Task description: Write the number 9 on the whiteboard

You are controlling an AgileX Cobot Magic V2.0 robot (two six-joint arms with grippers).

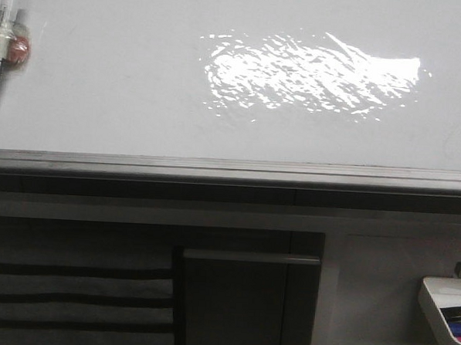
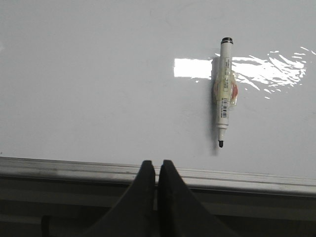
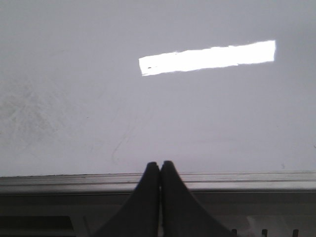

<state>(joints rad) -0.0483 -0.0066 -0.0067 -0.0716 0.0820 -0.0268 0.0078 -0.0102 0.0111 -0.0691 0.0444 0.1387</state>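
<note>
Right now the whiteboard [image 1: 141, 98] fills the upper half of the front view, glossy white, with a bright glare patch [image 1: 313, 72] toward one o'clock and its grey metal lower edge [image 1: 230, 171] running straight across the middle. No drawn figure shows on the board in any view. A white marker [image 1: 1, 41] lies flat on the board at ten o'clock in the front view, black end up, with a small reddish piece [image 1: 20, 48] taped beside its barrel. In the left wrist view the marker's black tip [image 2: 220, 143] is bare. The left gripper [image 2: 157, 173] has its two dark fingers pressed together, holding nothing, over the board's edge. The right gripper [image 3: 160, 174] is likewise closed and empty. At four o'clock in the front view sits a white tray [image 1: 440, 295]
</note>
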